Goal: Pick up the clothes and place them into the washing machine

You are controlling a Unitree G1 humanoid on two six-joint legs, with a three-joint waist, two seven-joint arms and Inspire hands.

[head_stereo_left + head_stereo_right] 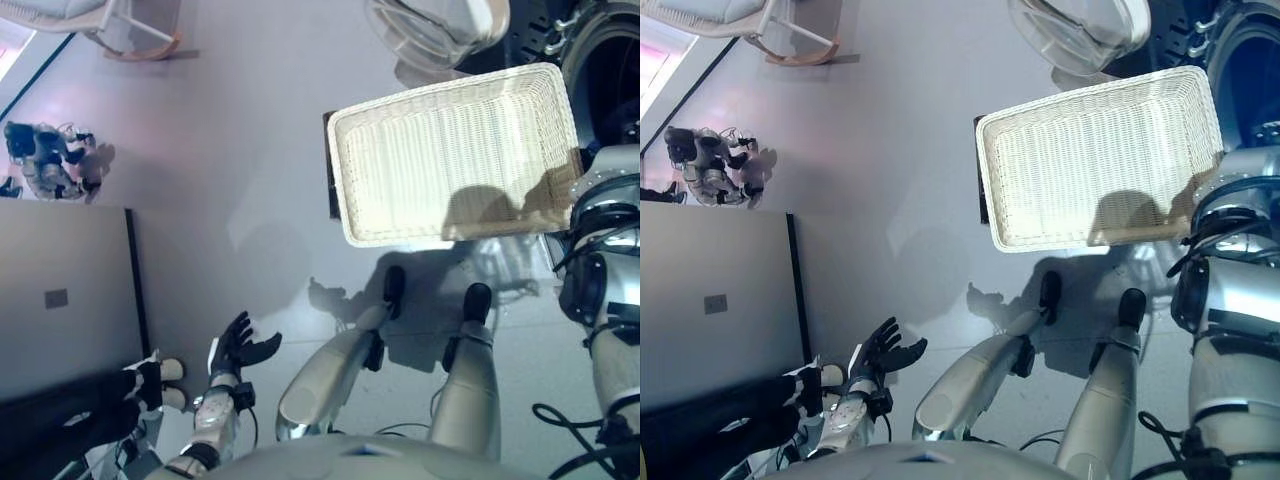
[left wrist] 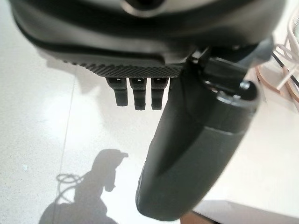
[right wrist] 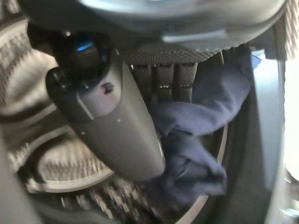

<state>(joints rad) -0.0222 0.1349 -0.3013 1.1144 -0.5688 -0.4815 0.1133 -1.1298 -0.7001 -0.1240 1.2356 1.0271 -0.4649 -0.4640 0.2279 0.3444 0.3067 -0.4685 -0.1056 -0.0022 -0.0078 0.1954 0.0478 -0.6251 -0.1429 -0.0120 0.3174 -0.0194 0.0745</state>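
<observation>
Low in the frame, left hand (image 1: 238,350) is hovering with fingers spread; right hand (image 3: 140,116) is pinching blue clothes (image 3: 196,140) inside the washing machine drum (image 3: 56,172), beyond the empty wicker basket (image 1: 450,150).

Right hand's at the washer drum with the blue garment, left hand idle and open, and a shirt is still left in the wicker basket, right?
Wrong on the basket: the wicker basket is empty in the left eye view. The rest holds: right hand with the blue garment at the drum, left hand open.
</observation>
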